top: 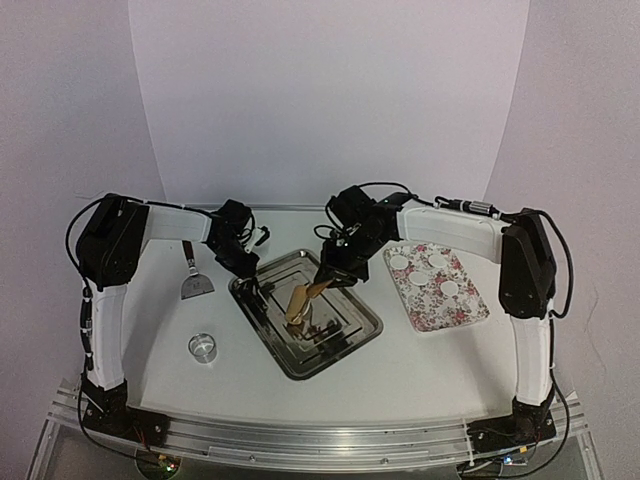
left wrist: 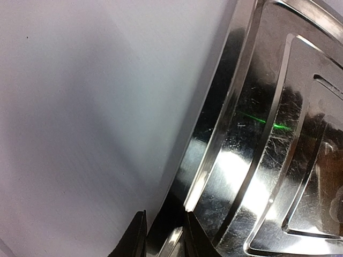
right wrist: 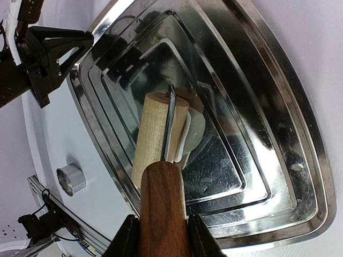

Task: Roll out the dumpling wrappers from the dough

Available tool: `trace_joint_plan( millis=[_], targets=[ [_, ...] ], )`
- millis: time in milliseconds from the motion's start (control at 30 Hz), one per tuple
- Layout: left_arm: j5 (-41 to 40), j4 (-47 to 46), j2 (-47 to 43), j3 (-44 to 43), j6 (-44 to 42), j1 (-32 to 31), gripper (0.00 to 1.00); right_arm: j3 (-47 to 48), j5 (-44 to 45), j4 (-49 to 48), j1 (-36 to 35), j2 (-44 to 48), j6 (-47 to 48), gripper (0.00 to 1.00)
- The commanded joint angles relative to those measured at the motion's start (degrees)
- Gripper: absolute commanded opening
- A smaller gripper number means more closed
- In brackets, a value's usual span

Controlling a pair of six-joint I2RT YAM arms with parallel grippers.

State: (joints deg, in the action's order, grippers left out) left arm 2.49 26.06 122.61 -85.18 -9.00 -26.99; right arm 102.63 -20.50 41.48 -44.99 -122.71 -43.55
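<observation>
Task partway: several wrappers (top: 421, 275) lie flat on floral plate (top: 470, 312), R of ctr. One more dough (right wrist: 197, 131) piece sits mid-tray (top: 338, 348), pale, part-flattened under the roller (right wrist: 155, 134). Rolling looks unfinished, and this piece isn't on the plate yet. No other raw dough visible.

R arm (top: 450, 228) reaches in over tray, wrist angled down. Its jaws clamp the roller's dark wood handle (right wrist: 163, 209), w/ barrel resting on dough.

L arm (top: 175, 225) stretches to tray's far-L corner. Its jaws are nearly closed either side of the rim, seemingly pinching it to steady tray.

Ring (top: 203, 347) & scraper (top: 195, 285) sit apart on table (top: 430, 370), L side.
</observation>
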Motion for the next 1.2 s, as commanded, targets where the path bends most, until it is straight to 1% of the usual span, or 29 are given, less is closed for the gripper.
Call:
trace_joint_plan(
  millis=[0,267,800,1167],
  targets=[
    [-0.5,2.7,1.9,3.1,1.2,0.0,0.0,-7.7,9.1,18.5,-0.9,-13.6,-1.0,0.0],
    [-0.5,2.5,1.9,3.2,0.9,0.0,0.0,-7.3,5.1,18.6,-0.9,-16.3,-1.9,0.0],
    [0.0,2.3,2.1,3.1,0.7,0.0,0.0,-5.1,4.5,20.1,-0.9,-18.6,-2.2,0.0],
    [0.9,2.0,1.5,3.3,0.8,0.0,0.0,-1.5,4.4,21.4,-0.8,-20.6,-1.0,0.0]
  ],
)
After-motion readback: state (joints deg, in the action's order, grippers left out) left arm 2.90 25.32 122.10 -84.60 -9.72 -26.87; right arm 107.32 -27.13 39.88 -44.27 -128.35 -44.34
